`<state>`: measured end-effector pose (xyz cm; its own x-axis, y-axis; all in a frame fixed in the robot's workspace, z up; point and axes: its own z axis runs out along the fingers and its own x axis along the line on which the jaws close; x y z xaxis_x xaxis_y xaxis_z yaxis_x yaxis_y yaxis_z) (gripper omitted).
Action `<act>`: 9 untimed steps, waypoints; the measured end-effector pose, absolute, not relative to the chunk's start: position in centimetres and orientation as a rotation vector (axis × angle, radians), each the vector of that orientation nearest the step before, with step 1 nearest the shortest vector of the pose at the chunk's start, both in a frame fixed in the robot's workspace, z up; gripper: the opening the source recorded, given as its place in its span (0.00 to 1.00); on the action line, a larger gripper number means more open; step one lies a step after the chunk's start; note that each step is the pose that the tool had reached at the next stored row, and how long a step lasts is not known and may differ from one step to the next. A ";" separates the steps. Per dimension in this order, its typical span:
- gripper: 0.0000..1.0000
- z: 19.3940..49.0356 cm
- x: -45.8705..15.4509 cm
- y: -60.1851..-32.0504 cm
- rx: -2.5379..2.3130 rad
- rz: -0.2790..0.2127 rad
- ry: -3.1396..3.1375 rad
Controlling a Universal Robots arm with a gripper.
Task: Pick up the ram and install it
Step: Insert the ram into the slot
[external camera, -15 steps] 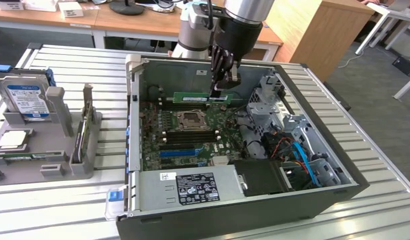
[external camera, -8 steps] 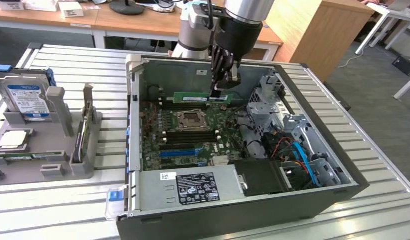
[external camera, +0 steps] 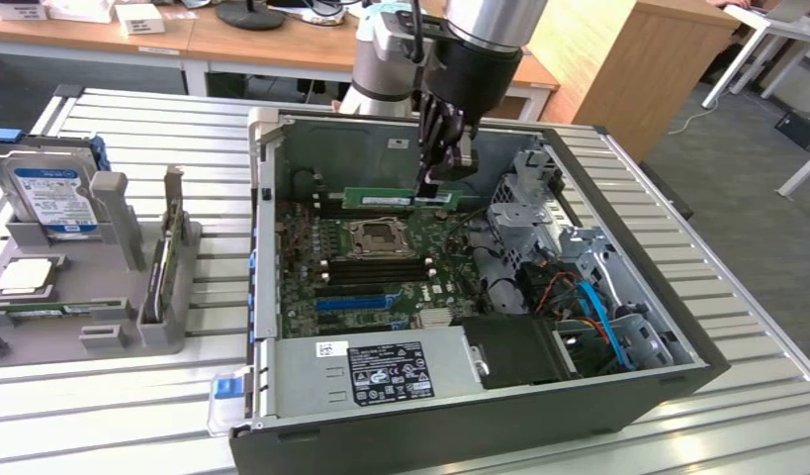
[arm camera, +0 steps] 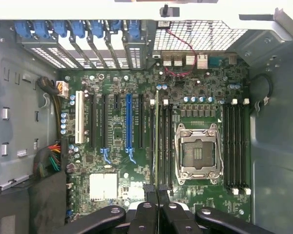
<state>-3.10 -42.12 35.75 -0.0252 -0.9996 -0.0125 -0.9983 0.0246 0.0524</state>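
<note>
Install step in hand — hand point(external camera: 438, 186) clenched on the ram point(external camera: 385, 199), edge-down over the slots point(arm camera: 167, 146) beside the CPU socket point(arm camera: 198, 153). Seating likely demands square alignment and an even press.

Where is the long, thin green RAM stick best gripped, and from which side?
Pinch the green RAM stick across its two flat faces at the upper long edge, coming from above. It stands on edge over the green motherboard, so its lower edge must stay free for seating. The black gripper holds it so.
</note>
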 end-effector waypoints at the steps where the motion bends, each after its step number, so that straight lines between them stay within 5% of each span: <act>1: 0.12 35.7 -3.1 -42.3 2.174 -0.072 -2.229; 9: 0.12 35.6 -3.1 -42.3 2.174 -0.072 -2.229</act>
<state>-3.10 -42.35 35.55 -0.0252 -0.9996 -0.0125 -0.9983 0.0245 0.0522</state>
